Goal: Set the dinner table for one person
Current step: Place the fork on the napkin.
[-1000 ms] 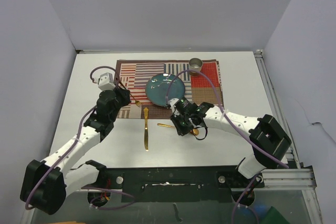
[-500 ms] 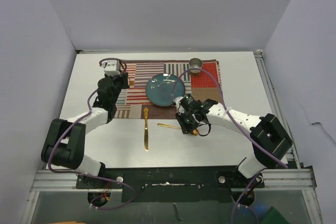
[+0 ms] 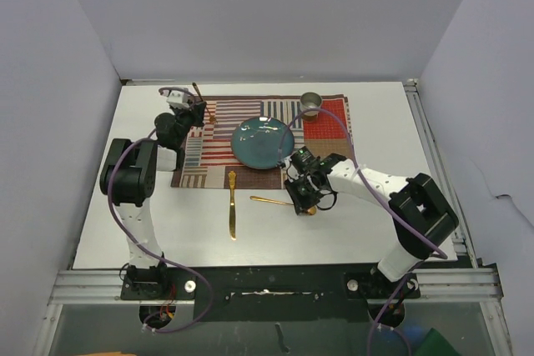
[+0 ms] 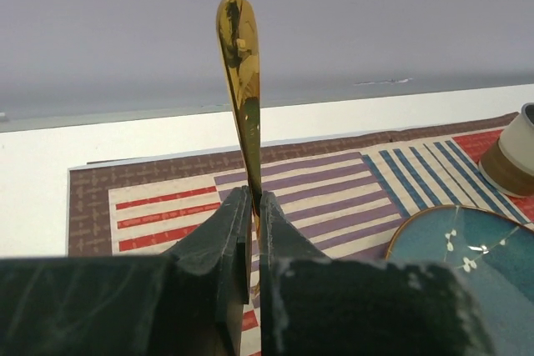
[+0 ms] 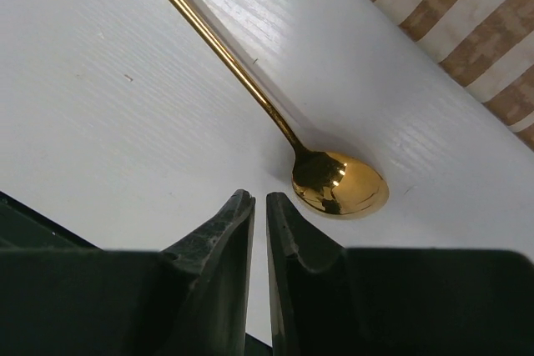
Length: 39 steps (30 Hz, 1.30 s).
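My left gripper [image 4: 253, 198] is shut on the thin handle of a gold utensil [image 4: 240, 72], which stands upright over the left part of the striped placemat [image 4: 167, 206]; its head is hidden below the fingers. Seen from the top, this gripper [image 3: 198, 112] hovers at the placemat's [image 3: 329, 135] far left. A gold spoon [image 5: 338, 185] lies on the white dinner table [image 3: 150, 223] just off the placemat's near edge. My right gripper [image 5: 259, 198] is low beside its bowl, jaws nearly together with only a thin gap and nothing between them. A gold knife [image 3: 232, 206] lies left of the spoon [image 3: 271, 202].
A teal plate [image 3: 261, 142] sits in the middle of the placemat, with a small grey-and-brown cup [image 3: 310, 103] at its far right corner. Both also show in the left wrist view: the plate [image 4: 467, 243] and the cup [image 4: 513, 156]. White walls close in the table's sides.
My left gripper has moved back and slightly down, carrying the gold utensil over the placemat's left end. My right gripper has crept slightly right beside the spoon.
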Tool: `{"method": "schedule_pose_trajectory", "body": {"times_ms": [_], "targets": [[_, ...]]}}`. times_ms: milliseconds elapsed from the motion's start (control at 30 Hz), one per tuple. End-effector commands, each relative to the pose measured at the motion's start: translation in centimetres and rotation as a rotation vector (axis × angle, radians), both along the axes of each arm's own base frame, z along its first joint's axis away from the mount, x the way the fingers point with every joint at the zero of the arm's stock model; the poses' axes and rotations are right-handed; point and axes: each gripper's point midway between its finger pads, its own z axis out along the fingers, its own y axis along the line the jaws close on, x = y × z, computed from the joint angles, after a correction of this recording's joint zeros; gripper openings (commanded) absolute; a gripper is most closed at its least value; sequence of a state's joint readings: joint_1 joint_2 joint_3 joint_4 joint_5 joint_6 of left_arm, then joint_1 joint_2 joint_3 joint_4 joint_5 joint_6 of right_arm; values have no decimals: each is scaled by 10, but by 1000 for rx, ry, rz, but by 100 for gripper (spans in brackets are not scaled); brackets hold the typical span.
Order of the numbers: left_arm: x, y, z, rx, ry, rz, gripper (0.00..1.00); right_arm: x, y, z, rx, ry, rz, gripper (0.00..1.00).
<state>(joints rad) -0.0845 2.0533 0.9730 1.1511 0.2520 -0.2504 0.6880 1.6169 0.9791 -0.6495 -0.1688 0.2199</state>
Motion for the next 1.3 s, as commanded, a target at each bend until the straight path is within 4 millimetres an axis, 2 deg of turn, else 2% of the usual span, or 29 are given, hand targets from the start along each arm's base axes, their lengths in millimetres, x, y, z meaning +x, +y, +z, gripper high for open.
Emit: {"method": "schedule_pose_trajectory", "body": {"times_ms": [0,67,300,333,367,433,533,800,833,900,933,1000,1267], "targets": [[-2,-8,26,5,-115,-52,0,3,6,21,61,-29,-6,15],[-12,-8,22,-7,-98,-35,0,5,8,25,67,-40,-2,15],[-68,-14,-1,35,5,39,0,10,11,37,85,-72,8,15],[-73,-15,5,43,1,42,0,9,12,40,91,-76,10,15],[-83,-13,-7,57,38,48,0,8,13,43,100,-81,11,16],[-96,-11,-10,72,59,66,0,6,14,48,118,-94,8,16],[-110,-6,-5,77,72,85,0,-1,13,55,146,-109,8,16],[-125,2,17,78,109,167,0,-21,6,60,174,-117,-6,17],[-127,2,21,61,115,173,4,-23,5,60,177,-117,-10,17],[-130,-2,30,28,118,171,36,-27,4,61,183,-119,-17,17],[-132,-6,35,20,116,164,47,-28,4,63,189,-122,-18,17],[-135,-13,43,15,116,152,61,-30,3,66,193,-129,-23,17],[-148,-19,79,-55,126,197,64,-32,3,77,207,-153,-22,18]]}}
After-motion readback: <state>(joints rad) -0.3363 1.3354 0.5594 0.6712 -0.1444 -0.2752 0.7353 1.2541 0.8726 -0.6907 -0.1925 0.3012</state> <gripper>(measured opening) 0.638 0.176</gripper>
